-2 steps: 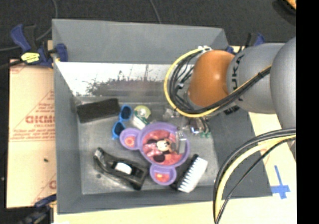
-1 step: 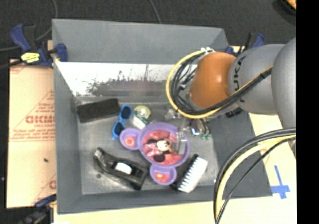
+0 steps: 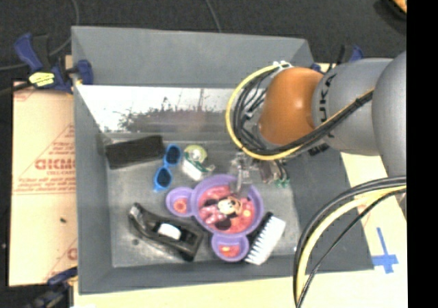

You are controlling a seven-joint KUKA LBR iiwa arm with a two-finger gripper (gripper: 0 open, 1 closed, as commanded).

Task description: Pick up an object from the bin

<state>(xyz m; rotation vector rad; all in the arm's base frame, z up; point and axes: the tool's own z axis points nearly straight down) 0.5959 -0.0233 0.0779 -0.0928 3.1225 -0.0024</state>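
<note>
In the bin's (image 3: 92,183) near half, a purple mouse-eared plate (image 3: 220,212) lies between a tape dispenser (image 3: 168,231), left, and a white brush (image 3: 265,239), right. The gripper (image 3: 242,174) hangs over the plate's far rim, open or shut unclear. Blue sunglasses (image 3: 165,166) lie beyond the plate.

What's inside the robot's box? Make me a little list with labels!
Box: grey metal bin
Pincer: the pincer hangs over the top edge of the purple mouse-ear plate
Middle: purple mouse-ear plate with a cartoon mouse picture
Left of plate: blue sunglasses
Beside the sunglasses: small pale thing, too unclear to name
Back left: black block
Front left: black tape dispenser
Front right: white brush, against the plate
</note>
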